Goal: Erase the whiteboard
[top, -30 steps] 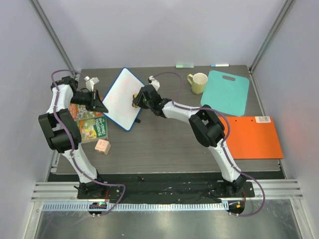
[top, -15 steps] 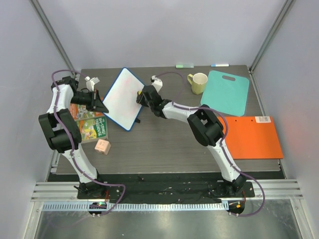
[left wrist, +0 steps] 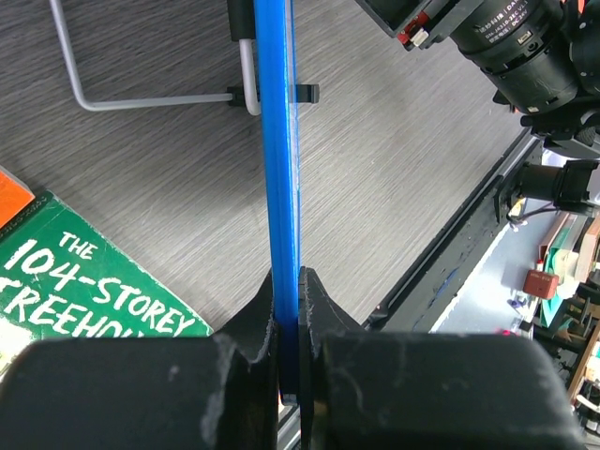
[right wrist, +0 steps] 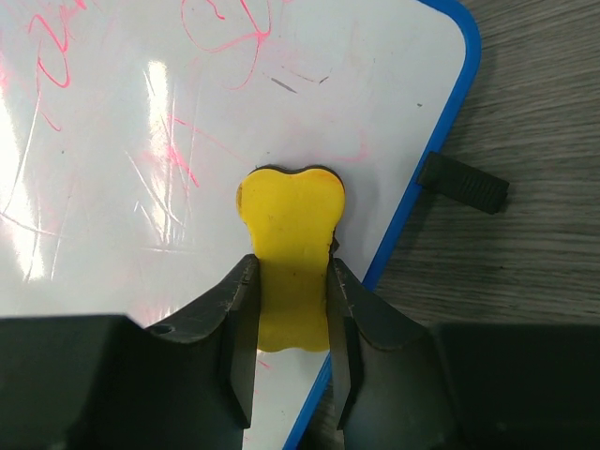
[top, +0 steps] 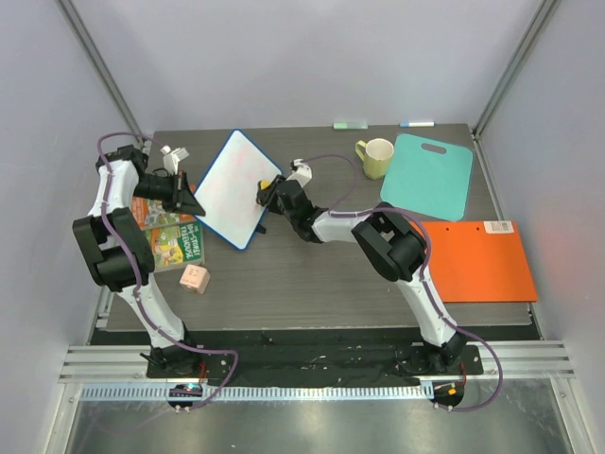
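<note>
Between the fingers of the right gripper [right wrist: 291, 270], which pinched it by its narrow waist, sat a yellow bone-shaped eraser [right wrist: 289, 211], its lobed end pressed on the whiteboard [right wrist: 141, 150]. The board lay directly under and ahead of that tool, apparently propped at a tilt. Its blue rim [right wrist: 405, 206] ran just to the tool's right, with a black foot [right wrist: 464, 183] beyond it. Ahead and to the left of the eraser, pink scribbles [right wrist: 56, 56] covered much of the surface, so most of the wiping looked not yet done. The left gripper [left wrist: 289, 281] was pressed together on the board's opposite edge, the rim running straight out from between its pads. A wire stand [left wrist: 103, 94] lay off to its left and a "104-Storey Treehouse" book [left wrist: 84, 291] nearer on that side. To wipe well, the eraser should be held flat and firm against the face and swept forward and leftward in overlapping passes over the marks, without slipping off the near rim. The left grip would need to clamp hard so the tilted board neither swings nor slides. Far beyond the right tool, a mug [top: 376, 158] and a teal cutting board [top: 433, 175] sat side by side.
</note>
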